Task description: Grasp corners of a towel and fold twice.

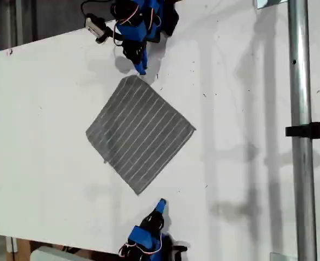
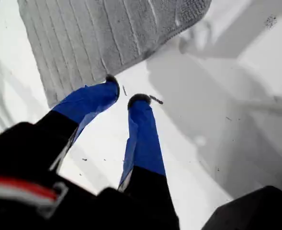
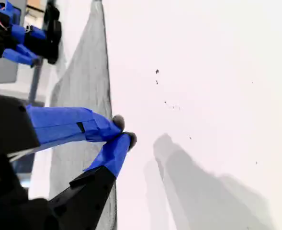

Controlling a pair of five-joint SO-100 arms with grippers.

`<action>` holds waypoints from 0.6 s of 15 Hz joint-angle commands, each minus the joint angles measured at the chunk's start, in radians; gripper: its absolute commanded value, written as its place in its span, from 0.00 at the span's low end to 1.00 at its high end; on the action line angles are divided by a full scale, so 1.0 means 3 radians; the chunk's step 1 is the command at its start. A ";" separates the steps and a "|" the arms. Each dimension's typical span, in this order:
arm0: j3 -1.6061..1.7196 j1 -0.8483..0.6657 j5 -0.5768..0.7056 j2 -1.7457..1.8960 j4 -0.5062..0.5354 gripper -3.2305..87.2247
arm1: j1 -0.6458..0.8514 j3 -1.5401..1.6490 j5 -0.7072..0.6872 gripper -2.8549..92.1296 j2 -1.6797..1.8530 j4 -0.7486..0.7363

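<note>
Dark grey, white-striped square cloth towel (image 1: 140,133) lies flat and unfolded on the white surface (image 1: 246,109). My first tool (image 2: 124,96), slightly spread, sits beside a corner (image 2: 50,101). My second tool (image 3: 124,132) is pressed together and empty. Grasping the corners likely comes next, and the second must open first.

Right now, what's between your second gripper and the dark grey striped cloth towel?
Only bare white tabletop. In the exterior view, my second gripper sits just off the towel's nearest corner, not touching it.
</note>
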 commanded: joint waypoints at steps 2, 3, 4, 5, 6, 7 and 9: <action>0.0015 -0.0869 -0.1554 0.0020 0.0010 0.01 | -0.0046 -0.0051 -0.0036 0.03 0.0010 0.0020; 0.0015 -0.0869 -0.1554 0.0020 0.0010 0.01 | -0.0041 -0.0051 -0.0036 0.03 0.0010 0.0020; 0.0015 -0.0869 -0.1544 0.0020 0.0010 0.01 | -0.0041 -0.0051 -0.0036 0.03 0.0010 0.0020; 0.0015 -0.0869 -0.1539 0.0020 0.0010 0.01 | -0.0041 -0.0051 -0.0036 0.03 0.0010 0.0020; 0.0015 -0.0869 -0.1534 0.0020 0.0010 0.01 | -0.0041 -0.0051 -0.0036 0.03 0.0010 0.0020; 0.0015 -0.0869 -0.1534 0.0020 0.0010 0.01 | -0.0046 -0.0051 -0.0036 0.03 0.0010 0.0020; -0.0005 -0.0885 -0.1646 0.0020 0.0046 0.02 | -0.0061 -0.0051 -0.0036 0.03 0.0010 0.0020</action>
